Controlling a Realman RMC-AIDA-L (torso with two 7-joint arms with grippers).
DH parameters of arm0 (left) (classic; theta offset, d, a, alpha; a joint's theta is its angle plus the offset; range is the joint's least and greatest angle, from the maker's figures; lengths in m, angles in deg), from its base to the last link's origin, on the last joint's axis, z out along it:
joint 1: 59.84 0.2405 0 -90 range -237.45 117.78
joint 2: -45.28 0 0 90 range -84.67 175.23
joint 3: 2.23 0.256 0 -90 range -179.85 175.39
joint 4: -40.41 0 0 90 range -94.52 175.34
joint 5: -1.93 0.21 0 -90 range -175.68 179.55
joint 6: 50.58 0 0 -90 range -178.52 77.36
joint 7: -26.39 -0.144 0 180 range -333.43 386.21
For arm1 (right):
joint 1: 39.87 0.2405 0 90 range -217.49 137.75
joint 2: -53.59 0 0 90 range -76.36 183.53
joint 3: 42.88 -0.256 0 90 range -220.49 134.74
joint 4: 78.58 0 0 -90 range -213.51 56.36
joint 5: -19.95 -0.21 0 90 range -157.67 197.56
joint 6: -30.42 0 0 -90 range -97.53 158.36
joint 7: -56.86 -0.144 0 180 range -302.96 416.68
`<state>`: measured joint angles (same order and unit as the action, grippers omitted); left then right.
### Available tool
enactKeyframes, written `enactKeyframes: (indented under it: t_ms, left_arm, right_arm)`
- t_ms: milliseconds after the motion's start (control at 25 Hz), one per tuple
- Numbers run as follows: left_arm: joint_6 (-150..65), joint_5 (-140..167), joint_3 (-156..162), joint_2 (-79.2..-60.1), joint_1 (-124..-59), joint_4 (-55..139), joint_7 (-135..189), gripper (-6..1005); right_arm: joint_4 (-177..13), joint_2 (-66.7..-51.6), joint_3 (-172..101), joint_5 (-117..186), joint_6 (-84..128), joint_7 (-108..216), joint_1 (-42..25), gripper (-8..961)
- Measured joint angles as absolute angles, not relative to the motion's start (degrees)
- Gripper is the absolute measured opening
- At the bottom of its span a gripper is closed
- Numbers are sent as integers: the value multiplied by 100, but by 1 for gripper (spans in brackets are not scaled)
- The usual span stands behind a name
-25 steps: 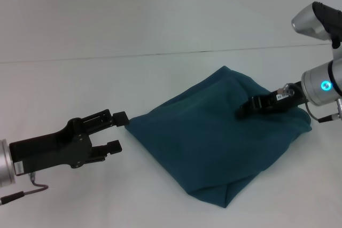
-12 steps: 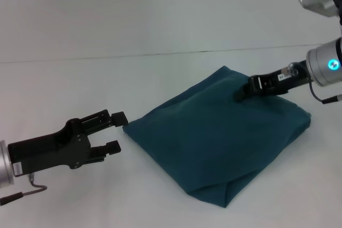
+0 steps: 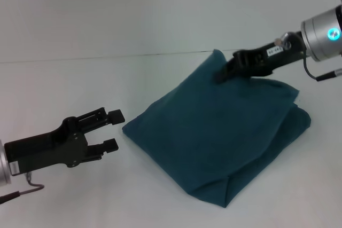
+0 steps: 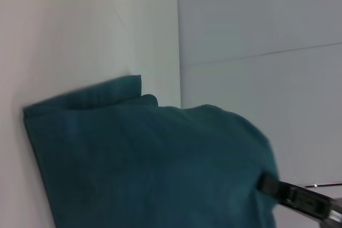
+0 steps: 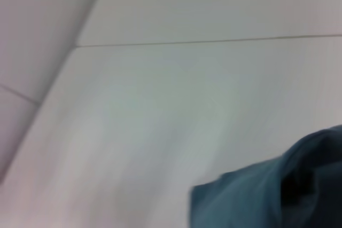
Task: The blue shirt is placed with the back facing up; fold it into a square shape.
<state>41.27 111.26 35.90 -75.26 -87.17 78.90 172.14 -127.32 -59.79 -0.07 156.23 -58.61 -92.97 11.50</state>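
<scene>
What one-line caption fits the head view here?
Right gripper lifts the far corner of the folded blue shirt off the white table, left gripper open beside it.

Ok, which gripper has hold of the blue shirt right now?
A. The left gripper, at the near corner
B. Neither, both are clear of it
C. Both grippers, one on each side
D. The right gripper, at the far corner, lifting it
D: the right gripper is shut on the far corner of the blue shirt and holds it raised, while the left gripper sits open just off the shirt's left corner, not touching it.
</scene>
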Motion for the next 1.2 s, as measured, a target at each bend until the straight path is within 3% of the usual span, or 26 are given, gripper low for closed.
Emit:
enactKeyframes:
  t_ms: [440,840,1200]
  left_arm:
    - [4127,11127,3546,-7503,-8718,7904,17205,936]
    - [4091,11127,3548,-7495,-8741,7896,17192,937]
    - [4073,11127,3547,-7530,-8706,7890,17184,937]
  right_arm:
    - [-12945,-5942,-38,14926,-6506,-9912,1253,56]
    - [-13211,-5726,16,15459,-6334,-9789,972,55]
    - [-12800,-5718,346,16196,-5509,-9009,1013,55]
